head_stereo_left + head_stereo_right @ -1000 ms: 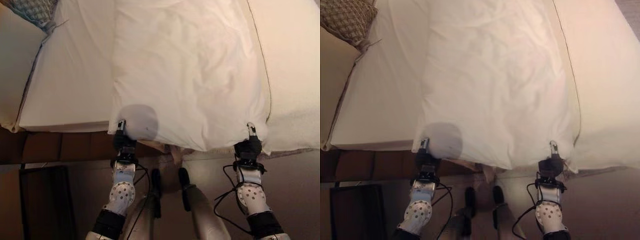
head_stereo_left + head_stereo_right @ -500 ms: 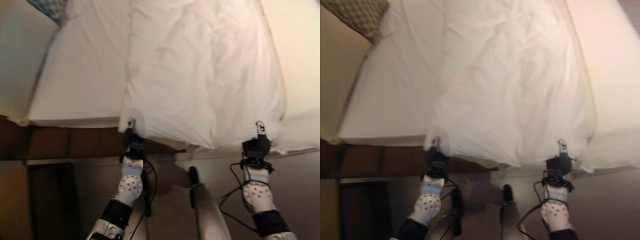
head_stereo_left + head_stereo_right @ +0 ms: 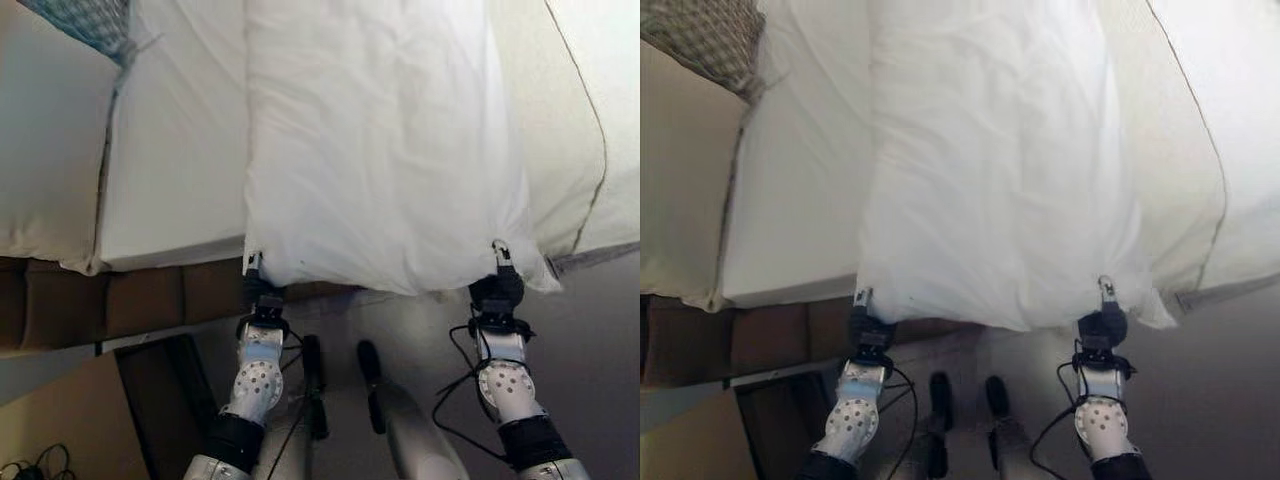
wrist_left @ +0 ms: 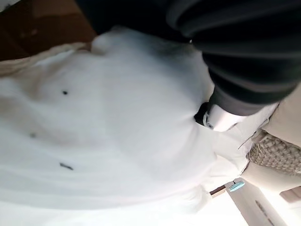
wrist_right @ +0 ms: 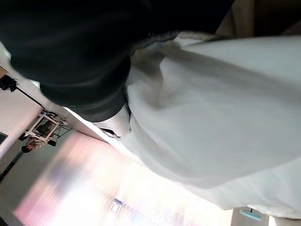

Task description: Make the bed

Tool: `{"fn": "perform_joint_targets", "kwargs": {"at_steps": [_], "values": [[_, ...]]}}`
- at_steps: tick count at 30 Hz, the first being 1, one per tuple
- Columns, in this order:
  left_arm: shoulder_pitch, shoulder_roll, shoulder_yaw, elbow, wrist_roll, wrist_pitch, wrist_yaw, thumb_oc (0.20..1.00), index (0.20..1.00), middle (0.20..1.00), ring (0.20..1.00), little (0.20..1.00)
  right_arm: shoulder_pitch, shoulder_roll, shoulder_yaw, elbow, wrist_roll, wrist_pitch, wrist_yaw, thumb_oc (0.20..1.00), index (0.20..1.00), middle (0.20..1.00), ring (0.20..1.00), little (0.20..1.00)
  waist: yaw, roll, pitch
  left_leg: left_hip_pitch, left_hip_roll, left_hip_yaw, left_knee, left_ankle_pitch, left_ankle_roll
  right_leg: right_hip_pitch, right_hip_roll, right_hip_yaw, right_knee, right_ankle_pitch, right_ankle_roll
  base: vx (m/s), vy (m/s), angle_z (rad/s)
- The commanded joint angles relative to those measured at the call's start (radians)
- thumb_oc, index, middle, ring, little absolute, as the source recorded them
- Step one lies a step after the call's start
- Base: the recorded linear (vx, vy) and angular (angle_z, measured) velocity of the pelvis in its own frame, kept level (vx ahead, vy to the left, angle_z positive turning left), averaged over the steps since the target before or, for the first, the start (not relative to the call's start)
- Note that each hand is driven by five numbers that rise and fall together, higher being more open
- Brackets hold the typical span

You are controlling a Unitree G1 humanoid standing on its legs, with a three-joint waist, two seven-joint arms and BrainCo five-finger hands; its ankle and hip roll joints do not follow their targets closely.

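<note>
I have both hands up at the near edge of the bed, one at each lower corner of the white duvet (image 3: 375,150). My left hand (image 3: 262,292) sits under the duvet's left corner, and my right hand (image 3: 497,287) under its right corner, with the hem stretched fairly straight between them and overhanging the mattress edge. On both sides the fingers go in behind or under the cloth, the wrist views give me the dark ribbed covers against white fabric, and both hands are closed on the duvet. Beyond the hands the duvet runs away from me as a long, mostly smooth band down the middle of the bed. To its left lies bare white sheet (image 3: 175,150); to its right, a cream blanket (image 3: 560,110) with a thin dark seam curving along it. Farthest off, at the far left, lies a patterned cushion (image 3: 705,35).
</note>
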Motion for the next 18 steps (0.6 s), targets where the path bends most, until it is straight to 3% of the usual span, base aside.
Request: {"fn": "perform_joint_targets", "kwargs": {"at_steps": [1,2,3,4,5,7,10,11,13,15,18], "values": [[0.038,0.058,0.090,-0.084,0.052,-0.101,-0.017,0.200,0.200,0.200,0.200,0.200,0.051,0.000,-0.028,-0.029,-0.023,-0.032,0.015,0.200,0.200,0.200,0.200,0.200,0.012,-0.057,-0.059,-0.020,-0.060,-0.009,0.092,-0.071,-0.040,0.035,-0.028,0.054,-0.221,0.139,0.108,-0.03,-0.085,0.69],[0.035,0.050,0.093,-0.081,0.047,-0.105,-0.014,0.200,0.200,0.200,0.200,0.200,0.044,-0.003,-0.030,-0.013,-0.021,-0.032,0.011,0.200,0.200,0.200,0.200,0.200,0.015,-0.066,-0.064,-0.013,-0.050,-0.037,0.068,-0.077,-0.035,0.031,-0.025,0.060,-0.214,0.136,0.106,-0.02,-0.065,0.42],[0.025,0.048,0.104,-0.080,0.052,-0.114,-0.007,0.200,0.200,0.200,0.200,0.200,0.015,-0.016,-0.046,0.022,-0.026,-0.043,-0.006,0.200,0.200,0.200,0.200,0.200,0.015,-0.075,-0.080,-0.002,0.022,-0.071,0.012,-0.048,-0.031,0.031,-0.030,0.072,-0.215,0.131,0.105,0.01,-0.051,0.26],[0.014,0.050,0.105,-0.084,0.049,-0.124,0.000,0.200,0.200,0.200,0.200,0.200,-0.013,-0.024,-0.050,0.042,-0.031,-0.047,-0.016,0.200,0.200,0.200,0.200,0.200,0.023,-0.076,-0.087,0.006,0.053,-0.111,-0.040,-0.019,-0.033,0.034,-0.027,0.075,-0.211,0.124,0.106,0.00,0.000,0.00],[0.012,0.050,0.105,-0.083,0.049,-0.124,0.000,0.200,0.200,0.200,0.200,0.200,-0.015,-0.024,-0.050,0.043,-0.031,-0.047,-0.016,0.200,0.200,0.200,0.200,0.200,0.023,-0.075,-0.089,0.004,0.053,-0.112,-0.046,-0.012,-0.034,0.031,-0.027,0.075,-0.213,0.128,0.105,0.01,0.024,-0.13],[-0.027,0.068,0.114,-0.090,0.077,-0.137,0.022,0.200,0.200,0.200,0.200,0.200,-0.061,-0.034,-0.052,0.055,-0.043,-0.061,-0.037,0.200,0.200,0.200,0.200,0.200,0.024,-0.063,-0.097,0.034,0.105,-0.129,-0.147,0.031,-0.052,0.018,-0.016,0.073,-0.199,0.118,0.108,0.00,0.078,-0.26],[-0.113,0.104,0.104,-0.080,0.117,-0.145,0.054,0.200,0.200,0.200,0.200,0.200,-0.130,-0.074,-0.051,0.031,-0.090,-0.086,-0.088,0.200,0.200,0.200,0.200,0.200,0.010,-0.041,-0.103,0.076,0.149,-0.034,-0.208,0.052,-0.076,-0.009,-0.037,0.057,-0.191,0.130,0.125,-0.03,0.212,-0.22],[-0.137,0.113,0.098,-0.079,0.122,-0.140,0.062,0.200,0.200,0.200,0.200,0.200,-0.154,-0.077,-0.041,0.020,-0.095,-0.092,-0.106,0.200,0.200,0.200,0.200,0.200,0.012,-0.034,-0.106,0.100,0.153,-0.027,-0.239,0.051,-0.079,-0.006,-0.042,0.052,-0.198,0.133,0.133,-0.02,0.375,0.09],[-0.172,0.136,0.105,-0.088,0.150,-0.145,0.084,0.200,0.200,0.200,0.200,0.200,-0.173,-0.091,-0.033,-0.031,-0.128,-0.091,-0.129,0.200,0.200,0.200,0.200,0.200,0.008,-0.034,-0.111,0.082,0.134,-0.002,-0.186,0.030,-0.075,-0.009,-0.067,0.054,-0.202,0.149,0.150,-0.02,0.283,0.24],[-0.211,0.184,0.118,-0.124,0.167,-0.149,0.078,0.200,0.200,0.200,0.200,0.200,-0.215,-0.117,-0.004,-0.095,-0.158,-0.080,-0.139,0.200,0.200,0.200,0.200,0.200,0.013,-0.049,-0.109,0.053,0.095,0.014,-0.084,-0.023,-0.060,0.001,-0.099,0.075,-0.211,0.168,0.171,0.00,0.315,0.10],[-0.226,0.227,0.140,-0.182,0.186,-0.141,0.049,0.200,0.200,0.200,0.200,0.200,-0.229,-0.153,-0.015,-0.158,-0.180,-0.061,-0.115,0.200,0.200,0.200,0.200,0.200,0.018,-0.061,-0.111,0.050,0.076,0.035,-0.048,-0.051,-0.052,0.023,-0.121,0.096,-0.236,0.181,0.184,0.03,0.206,-0.14]]}}
